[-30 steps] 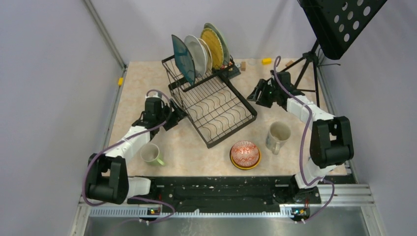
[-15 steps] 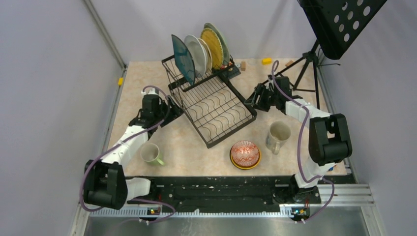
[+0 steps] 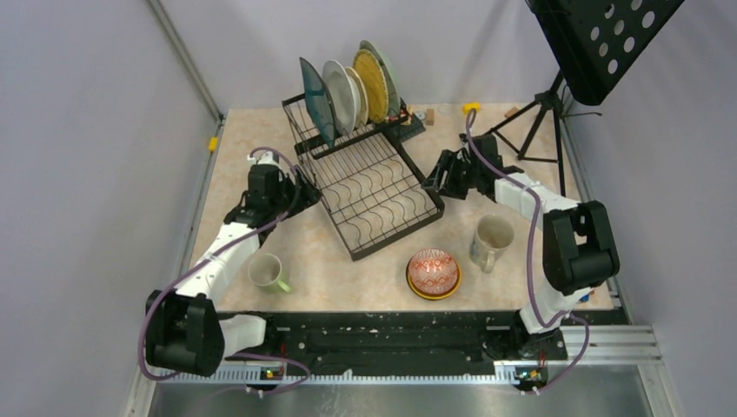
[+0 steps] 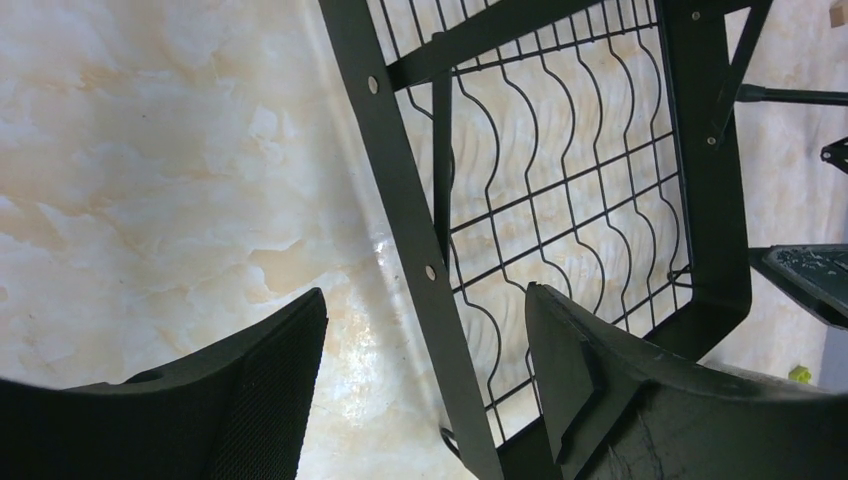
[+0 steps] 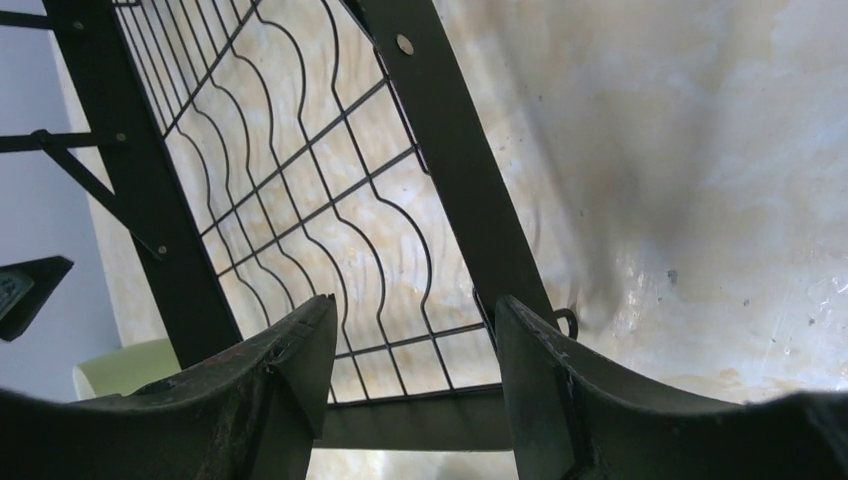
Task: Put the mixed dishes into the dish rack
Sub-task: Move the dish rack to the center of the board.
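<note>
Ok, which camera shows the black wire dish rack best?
The top external view: the whole black wire dish rack shows, round plates standing in it. Each wrist view shows only part of it, with rails and wavy wires.

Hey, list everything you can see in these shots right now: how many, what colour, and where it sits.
dish rack: one, black wire, table centre
plates: at least four, dark teal, white, yellow, pale green, upright in the rack's raised back section
light-green mug: one, on the table near left
cream mug: one, on the table near right
red-patterned bowl: one, nested in the bowl below
yellow-orange bowl: one, table front, right of centre
small blocks: at least three, two yellow, one wood-coloured, back and left table edges
music stand: one, black, back right
table: one, marbled beige
left gripper: open, straddling the rack's left rail
right gripper: open, at the rack's right rail
</note>
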{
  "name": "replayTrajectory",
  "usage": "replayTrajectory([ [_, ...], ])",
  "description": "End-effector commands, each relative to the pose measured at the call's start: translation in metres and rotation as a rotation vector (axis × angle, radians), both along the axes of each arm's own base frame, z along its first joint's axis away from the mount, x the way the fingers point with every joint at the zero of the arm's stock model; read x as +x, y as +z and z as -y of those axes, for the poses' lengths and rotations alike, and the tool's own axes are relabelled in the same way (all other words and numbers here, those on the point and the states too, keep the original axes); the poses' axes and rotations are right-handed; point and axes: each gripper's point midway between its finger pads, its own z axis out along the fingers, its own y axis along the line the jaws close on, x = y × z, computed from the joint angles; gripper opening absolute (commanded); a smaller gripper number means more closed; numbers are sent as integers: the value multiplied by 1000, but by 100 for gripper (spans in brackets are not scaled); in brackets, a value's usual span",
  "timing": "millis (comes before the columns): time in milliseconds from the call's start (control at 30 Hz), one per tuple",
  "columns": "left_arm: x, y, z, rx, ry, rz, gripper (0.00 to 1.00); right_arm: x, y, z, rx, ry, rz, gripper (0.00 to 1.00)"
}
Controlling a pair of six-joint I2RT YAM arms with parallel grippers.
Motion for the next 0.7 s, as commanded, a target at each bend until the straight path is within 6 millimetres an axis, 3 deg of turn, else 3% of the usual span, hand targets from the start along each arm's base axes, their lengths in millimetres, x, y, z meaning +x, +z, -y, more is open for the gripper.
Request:
replayTrajectory([
  [0,5,31,9,-3,-81,141,77,11,60,7,-79,-31,149,61],
  [167,-1,36,21,0,-179,214,77,7,119,60,-271,-198,310,63],
  [333,-3,57,33,32,-270,305,77,-29,159,123,-388,-456,429,63],
  [500,-2,66,43,42,-324,335,76,-77,155,172,-502,-623,410,63],
  [667,0,77,57,33,-375,363,76,-103,124,196,-589,-683,276,63],
])
